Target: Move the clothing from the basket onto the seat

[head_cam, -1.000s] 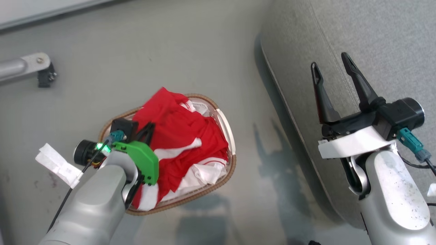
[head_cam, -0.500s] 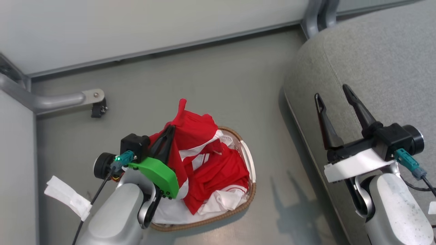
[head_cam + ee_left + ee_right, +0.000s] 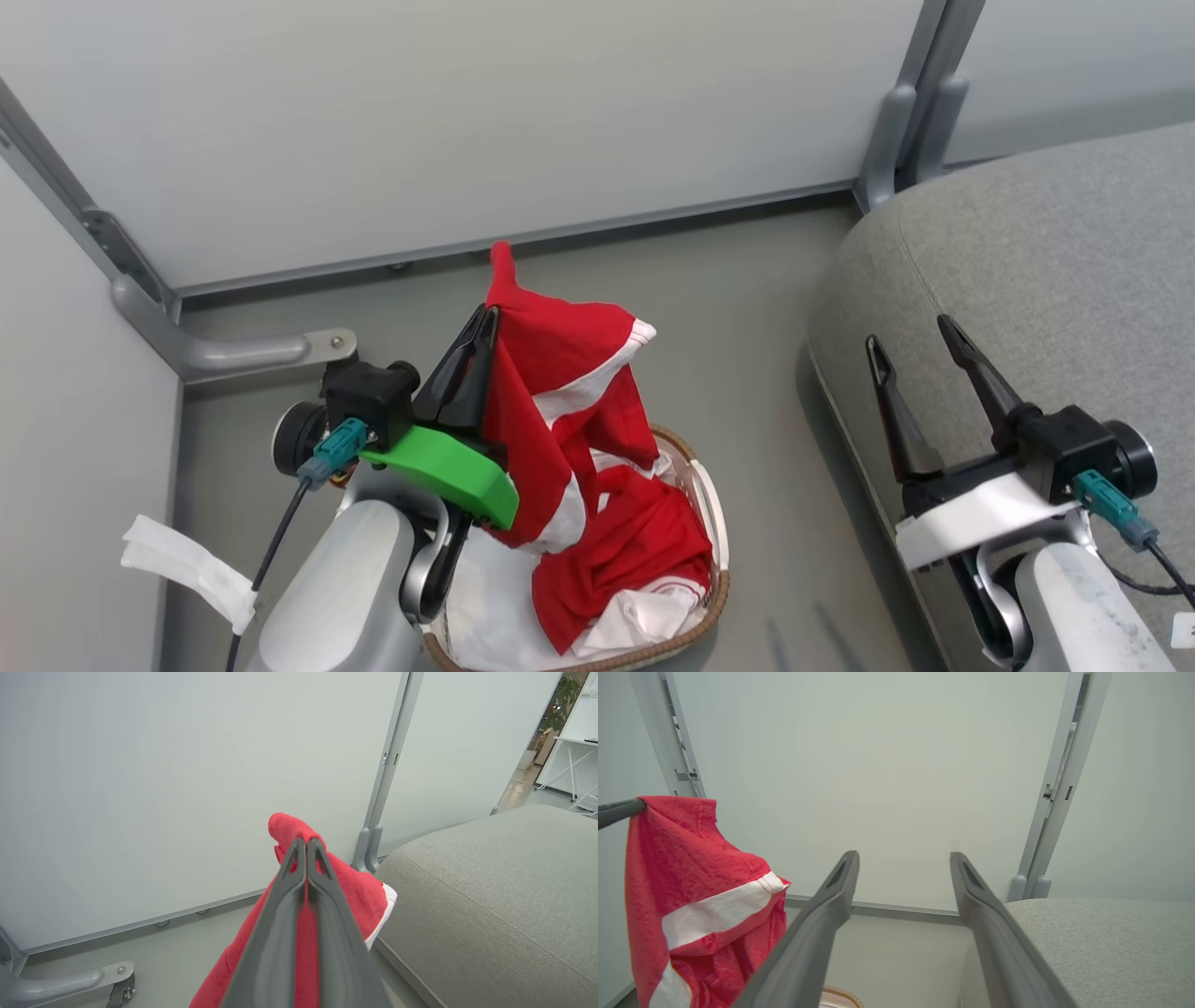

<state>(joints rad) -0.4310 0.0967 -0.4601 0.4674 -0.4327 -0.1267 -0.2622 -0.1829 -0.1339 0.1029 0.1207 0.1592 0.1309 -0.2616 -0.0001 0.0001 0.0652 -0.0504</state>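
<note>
The clothing [image 3: 560, 392] hangs in a long red fold with white bands. Its top corner is pinched in the left gripper [image 3: 485, 313], and a small tip of red pokes up past the fingertips. Its lower folds lie in the basket [image 3: 714, 523], bunched on a white liner [image 3: 495, 607]. In the left wrist view the left gripper [image 3: 306, 842] has its two fingers pressed together on the clothing [image 3: 355, 891], which drapes down to either side of them. In the right wrist view the clothing [image 3: 682, 877] hangs at the left, a white band slanting across it.

The basket stands on the grey floor [image 3: 728, 308]; the left forearm covers its left part. The seat [image 3: 1027, 261] lies to the basket's right, apart from it, with bare floor between them. None of the clothing touches the seat.

The right gripper [image 3: 908, 331] is over the seat's near edge in the head view, its fingers spread wide with nothing between them. The right wrist view shows the right gripper [image 3: 904, 854] the same way, with the seat [image 3: 1101, 938] at lower right.

Pale wall panels [image 3: 467, 121] stand behind, joined by a grey post [image 3: 901, 140]. A metal foot [image 3: 252, 350] rests on the floor at left.
</note>
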